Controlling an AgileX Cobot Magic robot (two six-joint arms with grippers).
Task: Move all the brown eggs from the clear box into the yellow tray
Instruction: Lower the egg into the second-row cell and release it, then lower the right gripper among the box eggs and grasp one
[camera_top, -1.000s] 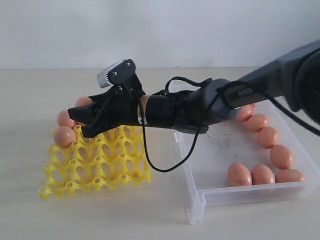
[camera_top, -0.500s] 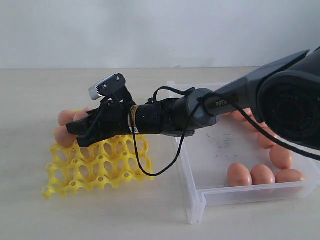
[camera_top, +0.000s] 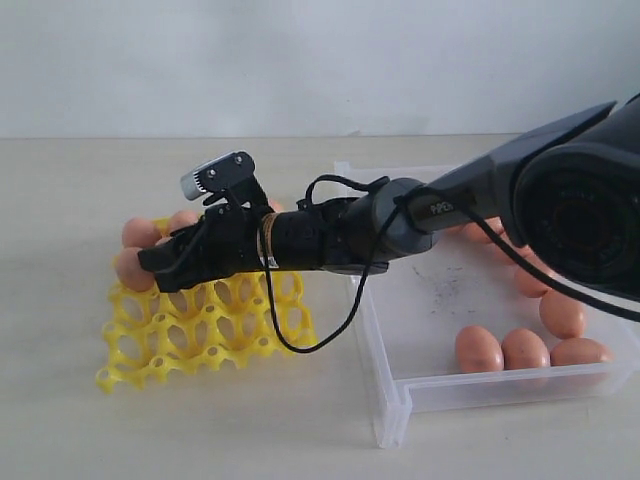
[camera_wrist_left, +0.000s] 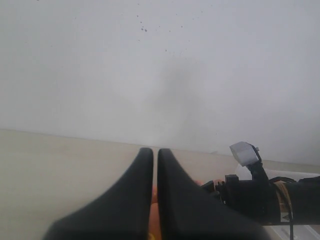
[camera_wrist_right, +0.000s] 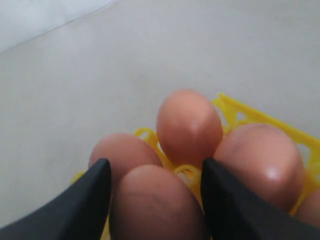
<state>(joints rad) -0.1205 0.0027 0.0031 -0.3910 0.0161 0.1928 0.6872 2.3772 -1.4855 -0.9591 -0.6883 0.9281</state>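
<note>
Brown egg (camera_wrist_right: 156, 202) between fingers (camera_wrist_right: 85, 207), right-wrist only

The right arm (camera_top: 400, 225) hides part of the yellow tray (camera_top: 200, 335).

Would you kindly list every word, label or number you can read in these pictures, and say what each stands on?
"PiPER": small white lettering, just readable, on the right arm's dark grey forearm.
Pale band around that arm's black wrist: any print is too small to read.
Brown eggs, yellow lattice tray, clear plastic box: no text seen.
</note>
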